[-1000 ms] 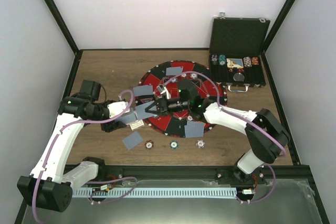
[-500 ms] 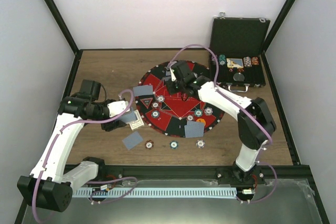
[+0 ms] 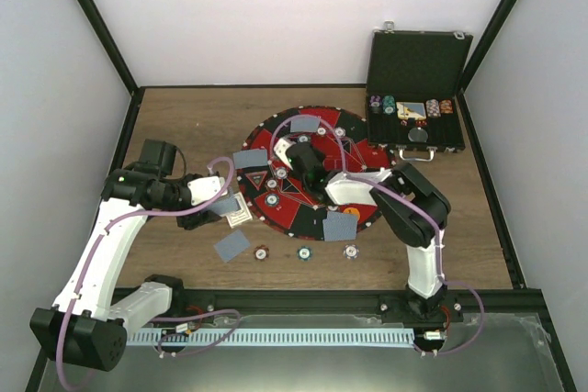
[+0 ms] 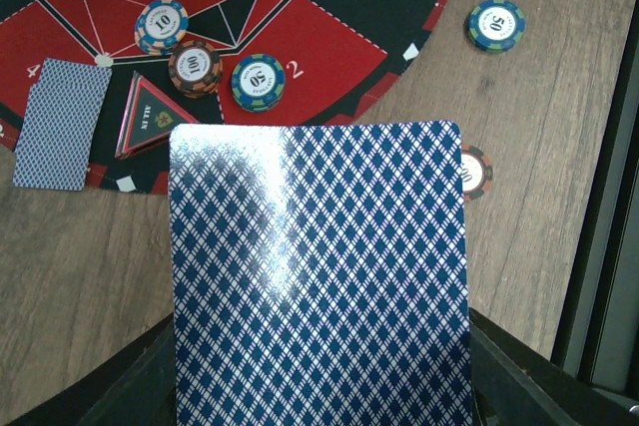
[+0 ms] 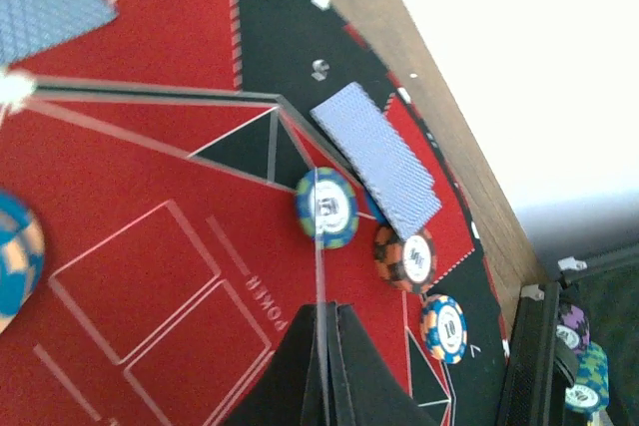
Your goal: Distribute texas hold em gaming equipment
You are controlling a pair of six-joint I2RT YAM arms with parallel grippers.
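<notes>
My left gripper (image 4: 319, 408) is partly open, holding a blue-backed playing card (image 4: 318, 276) that fills its view; its thickness is hidden. From above, the left gripper (image 3: 225, 208) hangs at the mat's left edge. My right gripper (image 5: 326, 308) is shut on a playing card seen edge-on (image 5: 319, 246), low over the red-and-black mat (image 3: 363, 149). In the top view the right gripper (image 3: 296, 151) is near the mat's middle. Striped chips (image 5: 326, 207) lie just ahead of it beside a face-down card (image 5: 374, 155). A black triangular marker (image 4: 150, 117) lies by three chips (image 4: 195, 67).
The open black case (image 3: 418, 89) holding chips stands at the back right. Three chips (image 3: 303, 252) sit in a row on the wood in front of the mat. One face-down card (image 3: 231, 245) lies on the wood; others (image 3: 340, 225) lie round the mat's edge.
The right gripper went from beside the left gripper to the mat's far side, then came back toward the mat's middle. The left arm has not moved.
</notes>
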